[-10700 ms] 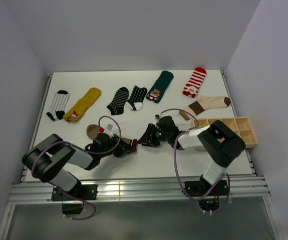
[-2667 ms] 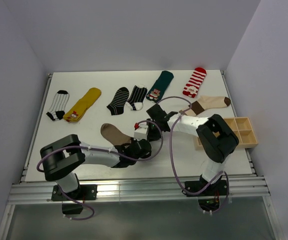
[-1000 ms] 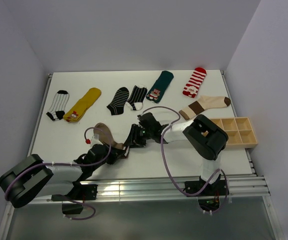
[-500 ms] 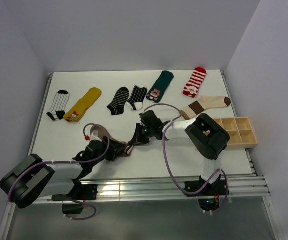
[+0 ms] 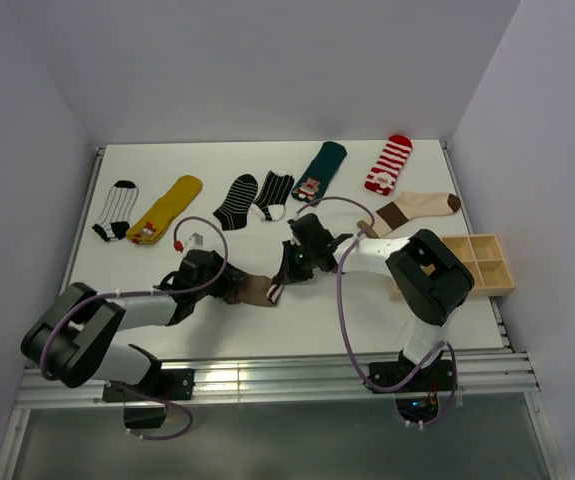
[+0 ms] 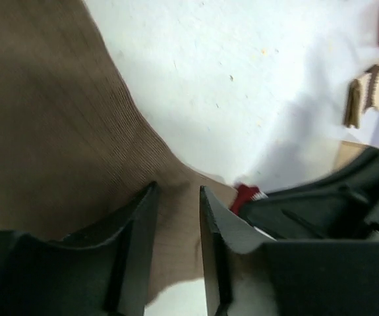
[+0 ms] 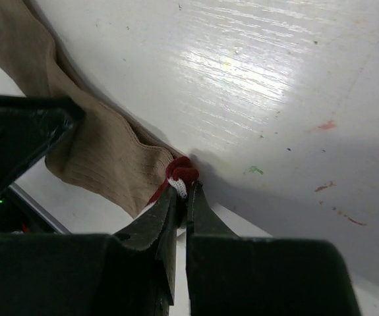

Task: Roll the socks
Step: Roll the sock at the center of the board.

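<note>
A brown sock (image 5: 254, 290) lies flat near the middle of a white surface (image 5: 327, 320), stretched between two pincers; other socks (image 5: 235, 200) lie in a row along the far edge. The right pincer (image 7: 181, 192) is clamped tight on the brown sock's red-and-white cuff (image 7: 179, 172); the left pincer (image 6: 177, 191) has its jaws parted over the brown fabric, with nothing visibly pinched. The sock looks light, soft and limp (likely to sag and unroll unless pinned); the cuff edge or the toe end seems the surest hold.
</note>
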Controlling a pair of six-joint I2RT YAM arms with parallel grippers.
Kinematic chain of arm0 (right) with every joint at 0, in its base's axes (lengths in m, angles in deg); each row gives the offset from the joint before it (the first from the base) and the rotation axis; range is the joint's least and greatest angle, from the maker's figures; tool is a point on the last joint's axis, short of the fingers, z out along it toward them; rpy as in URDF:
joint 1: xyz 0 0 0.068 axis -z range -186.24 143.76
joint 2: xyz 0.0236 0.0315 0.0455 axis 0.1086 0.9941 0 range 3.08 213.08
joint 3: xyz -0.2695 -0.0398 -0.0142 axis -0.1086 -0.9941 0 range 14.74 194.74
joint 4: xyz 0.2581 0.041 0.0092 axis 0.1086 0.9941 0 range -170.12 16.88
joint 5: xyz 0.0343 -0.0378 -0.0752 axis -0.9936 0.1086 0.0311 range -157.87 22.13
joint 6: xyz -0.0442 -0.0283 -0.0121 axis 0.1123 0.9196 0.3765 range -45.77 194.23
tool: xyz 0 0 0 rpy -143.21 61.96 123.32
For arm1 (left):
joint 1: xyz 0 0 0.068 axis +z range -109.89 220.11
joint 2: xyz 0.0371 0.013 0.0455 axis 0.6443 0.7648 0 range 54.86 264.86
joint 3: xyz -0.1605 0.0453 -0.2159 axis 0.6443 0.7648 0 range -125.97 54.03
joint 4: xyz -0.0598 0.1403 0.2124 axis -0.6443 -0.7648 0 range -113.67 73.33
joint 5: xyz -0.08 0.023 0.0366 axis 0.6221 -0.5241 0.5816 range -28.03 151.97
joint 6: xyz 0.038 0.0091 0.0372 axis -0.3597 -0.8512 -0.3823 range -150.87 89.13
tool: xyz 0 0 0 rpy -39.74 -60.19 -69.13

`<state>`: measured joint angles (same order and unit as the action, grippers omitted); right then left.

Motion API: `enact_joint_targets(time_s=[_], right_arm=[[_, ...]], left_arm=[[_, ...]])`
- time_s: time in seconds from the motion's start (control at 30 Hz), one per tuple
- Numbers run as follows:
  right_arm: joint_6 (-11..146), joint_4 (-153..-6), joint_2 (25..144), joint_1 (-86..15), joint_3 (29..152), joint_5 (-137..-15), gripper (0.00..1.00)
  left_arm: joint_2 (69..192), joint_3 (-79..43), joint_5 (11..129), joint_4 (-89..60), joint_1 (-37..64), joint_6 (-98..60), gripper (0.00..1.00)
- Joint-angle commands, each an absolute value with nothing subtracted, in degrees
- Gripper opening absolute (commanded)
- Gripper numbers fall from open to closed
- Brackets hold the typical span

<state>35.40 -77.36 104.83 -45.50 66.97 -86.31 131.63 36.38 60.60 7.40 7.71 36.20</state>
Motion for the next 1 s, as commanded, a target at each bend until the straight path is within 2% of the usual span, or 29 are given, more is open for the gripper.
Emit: enact_joint_targets(time_s=[0.0, 0.27, 0.47, 0.83, 0.97], right_arm=[[40.3, -71.3, 102.7, -44.7, 68.2, -81.4, 0.00], [45.6, -66.1, 99.9, -44.6, 70.2, -81.6, 0.00], [46.9, -64.3, 100.8, -44.4, 72.4, -82.2, 0.00], [48.9, -52.7, 109.2, -45.9, 80.3, -77.5, 0.00], [47.8, -50.2, 111.2, -46.2, 82.6, -76.2, 0.00]], left_arm=[[136.8, 32.4, 60.7, 7.3, 9.2, 30.4, 0.36], [145.1, 27.3, 60.8, 7.4, 10.6, 25.0, 0.32], [144.4, 27.9, 64.2, 10.7, 10.6, 19.9, 0.38], [144.6, 28.4, 67.2, 14.7, 10.5, 13.3, 0.41], [143.4, 28.4, 69.0, 15.2, 10.4, 12.8, 0.46]])
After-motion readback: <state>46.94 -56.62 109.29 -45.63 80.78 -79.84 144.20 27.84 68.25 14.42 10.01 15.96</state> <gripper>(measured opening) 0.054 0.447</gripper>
